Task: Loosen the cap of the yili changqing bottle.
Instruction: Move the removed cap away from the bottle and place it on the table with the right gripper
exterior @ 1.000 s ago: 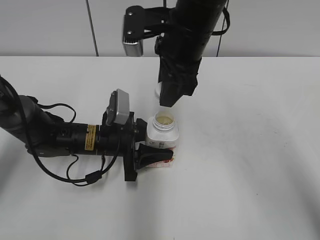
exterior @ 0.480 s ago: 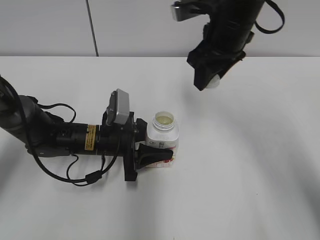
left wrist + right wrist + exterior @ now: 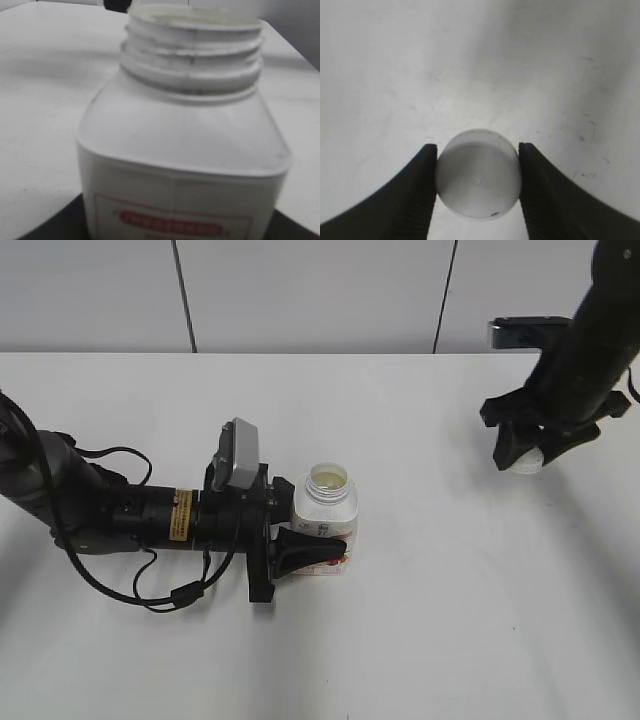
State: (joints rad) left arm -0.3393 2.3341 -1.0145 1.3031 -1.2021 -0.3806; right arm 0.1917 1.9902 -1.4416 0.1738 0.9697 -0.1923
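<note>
Cap (image 3: pixel 478 174) sat clamped in right tool (image 3: pixel 527 452), off to right above tabletop (image 3: pixel 450 590). Left tool (image 3: pixel 305 545) gripped open yili changqing bottle (image 3: pixel 325 508) upright. Risk: early release could send cap rolling away.

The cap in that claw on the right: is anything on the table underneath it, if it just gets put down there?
Nothing visible. The right tool grips the cap over bare white table; the open bottle stands well off to the left.
</note>
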